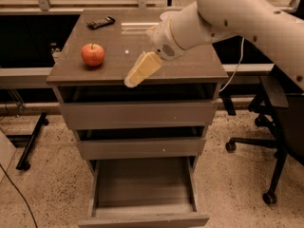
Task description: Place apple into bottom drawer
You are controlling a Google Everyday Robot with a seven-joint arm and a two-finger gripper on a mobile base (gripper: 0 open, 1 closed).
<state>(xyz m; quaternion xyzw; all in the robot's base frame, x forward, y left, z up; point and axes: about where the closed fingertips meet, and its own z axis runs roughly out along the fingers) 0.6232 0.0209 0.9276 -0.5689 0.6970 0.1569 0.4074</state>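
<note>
The red apple (pixel 92 54) stands upright on the left part of the cabinet top (pixel 190 68). My gripper (pixel 131 81) is a pale yellow wedge pointing down and left. It hangs over the front edge of the cabinet top, to the right of the apple and apart from it. It holds nothing that I can see. The bottom drawer (pixel 142 219) is pulled out and its inside shows bare. The two upper drawers above it are pushed in.
A black remote (pixel 100 22) lies at the back left of the cabinet top. The rim of a white bowl (pixel 166 15) peeks out behind my arm. An office chair (pixel 278 141) stands at the right. A black stand leg (pixel 31 144) is on the floor at the left.
</note>
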